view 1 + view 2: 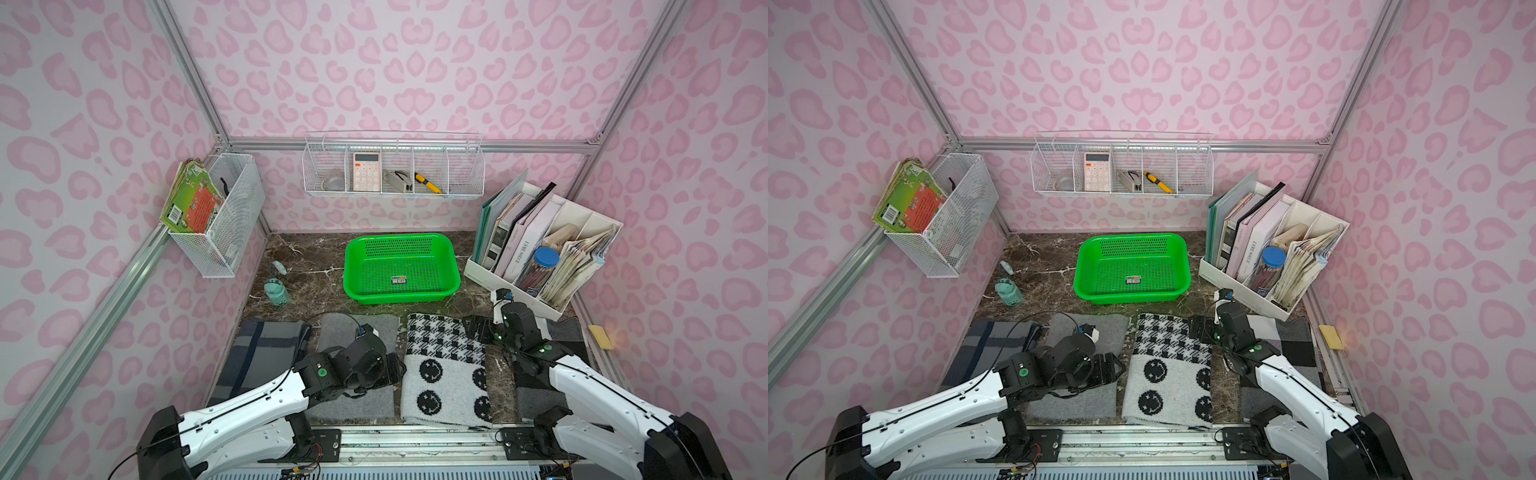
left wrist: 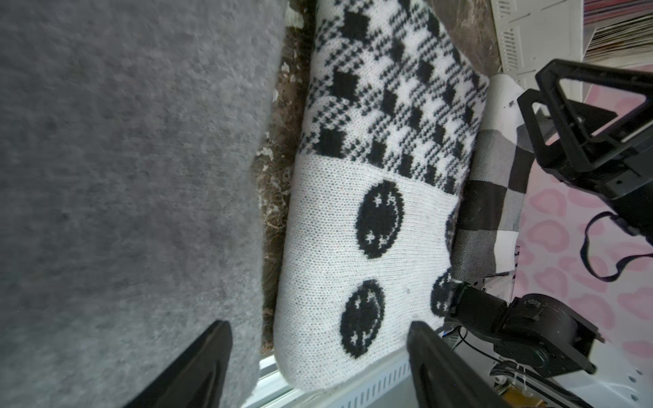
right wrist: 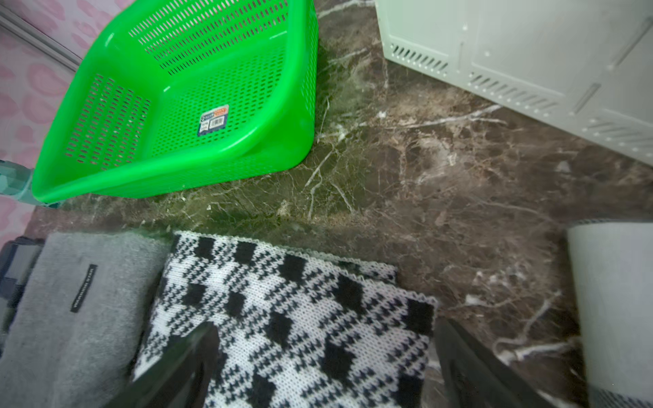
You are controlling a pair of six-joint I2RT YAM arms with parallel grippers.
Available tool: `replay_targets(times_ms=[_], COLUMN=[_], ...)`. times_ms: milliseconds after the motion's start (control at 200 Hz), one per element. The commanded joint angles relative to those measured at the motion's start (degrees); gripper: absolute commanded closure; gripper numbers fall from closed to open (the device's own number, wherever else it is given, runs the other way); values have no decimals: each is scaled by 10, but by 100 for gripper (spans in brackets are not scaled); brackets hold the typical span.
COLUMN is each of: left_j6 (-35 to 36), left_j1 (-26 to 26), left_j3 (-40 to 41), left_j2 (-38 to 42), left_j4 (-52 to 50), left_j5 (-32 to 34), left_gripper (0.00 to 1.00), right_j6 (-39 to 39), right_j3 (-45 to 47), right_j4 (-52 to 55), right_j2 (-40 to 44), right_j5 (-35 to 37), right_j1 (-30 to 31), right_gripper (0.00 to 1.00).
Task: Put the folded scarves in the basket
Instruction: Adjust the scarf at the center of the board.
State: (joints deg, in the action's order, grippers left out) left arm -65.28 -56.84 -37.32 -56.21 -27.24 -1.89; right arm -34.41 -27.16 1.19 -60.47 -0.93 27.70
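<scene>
The basket point(image 1: 399, 296) sits behind the middle scarf point(image 1: 446, 374) — file organizer point(image 1: 478, 274) right, bottle point(image 1: 277, 293) left

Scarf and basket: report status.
Both open: left gripper, right gripper, at the black-and-white scarf. Scarf flat on the table, ungripped. Nothing blocks the empty basket.

The basket point(image 1: 399, 297) was glossy smooth plastic, scarf point(image 1: 444, 365) was matt knitted cloth, grey cloth point(image 1: 353, 405) looked fuzzy, tabletop point(image 1: 316, 270) looked polished veined stone, far rack point(image 1: 465, 174) was white-coated wire.

Pink leopard-print walls point(image 1: 415, 62) — dark marble tabletop point(image 1: 316, 266)
</scene>
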Motion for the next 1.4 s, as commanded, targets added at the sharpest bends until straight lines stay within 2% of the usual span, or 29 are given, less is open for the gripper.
replay_targets(times_ms=[0, 235, 565, 780, 920, 1035, 1110, 1240, 1395], left_j6=[-38, -61, -84, -91, -91, -96, -95, -76, -40], left_j1=[-19, -54, -66, -68, -68, -68, -68, -63, -21], left_j3=[4, -3, -18, -23, -28, -32, -45, -90, -128], left_j2=[-23, -81, -147, -180, -206, -230, -250, -290, -331], left_j4=[29, 57, 47, 50, 69, 91, 88, 52, 62], left_j5=[20, 19, 14, 7, -1, -13, -12, 10, -10], left_gripper=[18, 19, 26, 40, 54, 66, 66, 64, 62], right_j6=[-5, -12, -29, -48, -54, -54, -60, -88, -128], right_j3=[3, 16, 29, 56, 73, 73, 75, 107, 169], right_j4=[-35, -71, -72, -80, -95, -86, -70, -49, -23], right_j2=[-22, -68, -116, -92, -81, -80, -71, -23, 80], right_j5=[-3, -6, -1, 21, 19, 23, 35, 57, 56], right_j1=[1, 2, 1, 1, 0, -2, -3, -2, -3], right_gripper=[1, 1, 3, 23, 34, 48, 52, 52, 49])
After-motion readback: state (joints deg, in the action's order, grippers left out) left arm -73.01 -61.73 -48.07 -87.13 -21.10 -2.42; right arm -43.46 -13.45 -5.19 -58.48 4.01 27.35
